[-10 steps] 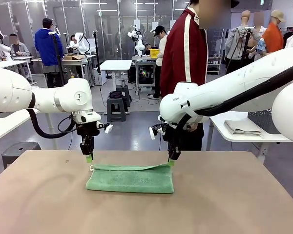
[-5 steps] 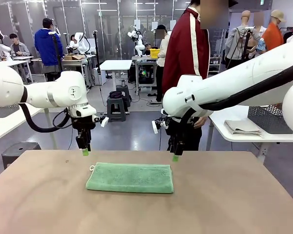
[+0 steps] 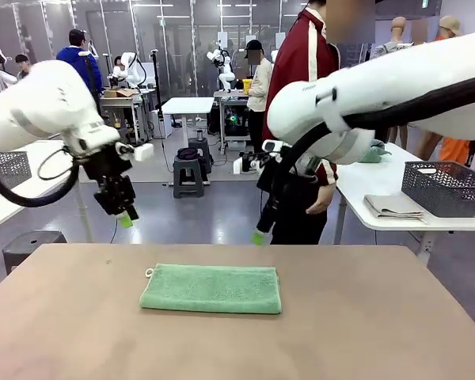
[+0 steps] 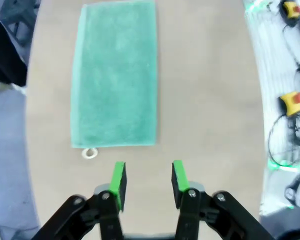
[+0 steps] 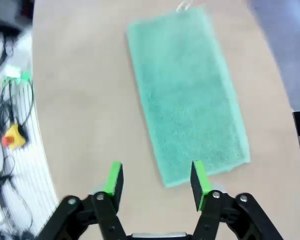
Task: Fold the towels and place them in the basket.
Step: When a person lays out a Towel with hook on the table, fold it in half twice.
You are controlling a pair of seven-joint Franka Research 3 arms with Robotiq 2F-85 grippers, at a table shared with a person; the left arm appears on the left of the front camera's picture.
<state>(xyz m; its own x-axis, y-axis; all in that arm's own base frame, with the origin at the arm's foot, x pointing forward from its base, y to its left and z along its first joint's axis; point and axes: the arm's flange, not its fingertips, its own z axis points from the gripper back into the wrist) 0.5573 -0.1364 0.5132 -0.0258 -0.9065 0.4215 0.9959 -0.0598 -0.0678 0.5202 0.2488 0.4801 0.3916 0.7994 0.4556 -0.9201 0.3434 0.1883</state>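
One mint-green towel (image 3: 211, 288) lies folded in half on the brown table, its pale loop at the left corner. My left gripper (image 3: 127, 216) hangs high above the table's far left, open and empty. In the left wrist view the towel (image 4: 115, 75) lies well beyond the open left gripper (image 4: 148, 182). My right gripper (image 3: 259, 235) is raised over the far edge near the towel's right end, open with nothing in it. The right wrist view looks down on the towel (image 5: 187, 90) past the open right gripper (image 5: 156, 184). A dark grey mesh basket (image 3: 446, 188) stands on the white side table at right.
A person in a red jacket (image 3: 305, 87) stands at the table's far side behind my right arm. Folded grey-blue cloths (image 3: 394, 207) lie on the white side table (image 3: 380, 218). Another mesh basket (image 3: 5, 168) sits on a table at left. Bare tabletop surrounds the towel.
Both grippers let go of the towel's far edge, opened and rose away, the left swinging up and left, the right up and back. The towel now lies flat, folded.
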